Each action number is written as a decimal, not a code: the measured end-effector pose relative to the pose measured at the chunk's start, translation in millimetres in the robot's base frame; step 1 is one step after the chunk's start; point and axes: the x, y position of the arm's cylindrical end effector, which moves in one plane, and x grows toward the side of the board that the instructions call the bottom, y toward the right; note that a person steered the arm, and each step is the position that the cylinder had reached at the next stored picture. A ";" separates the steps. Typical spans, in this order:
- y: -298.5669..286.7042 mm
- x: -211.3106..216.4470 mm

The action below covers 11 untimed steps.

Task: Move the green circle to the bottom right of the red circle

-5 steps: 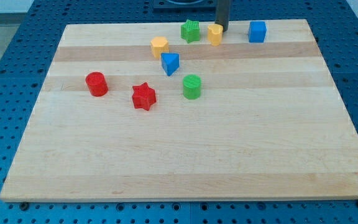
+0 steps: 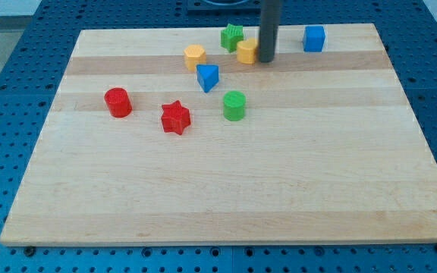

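Note:
The green circle [image 2: 234,105] stands near the board's middle top. The red circle [image 2: 117,101] stands far to its left. A red star [image 2: 176,117] lies between them, slightly lower. My tip [image 2: 266,58] is at the view's top, above and right of the green circle and apart from it. The tip touches the right side of a yellow block [image 2: 246,51].
A green star [image 2: 232,36] sits just left of the yellow block by the tip. A yellow hexagon [image 2: 195,55] and a blue triangle block [image 2: 208,76] lie above left of the green circle. A blue cube [image 2: 314,37] is at the top right. The wooden board [image 2: 226,189] ends in blue pegboard.
My tip moved down the view and slightly left. The yellow block beside it slid left and down, closer to the green star.

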 end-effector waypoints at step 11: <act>-35.2 -70.7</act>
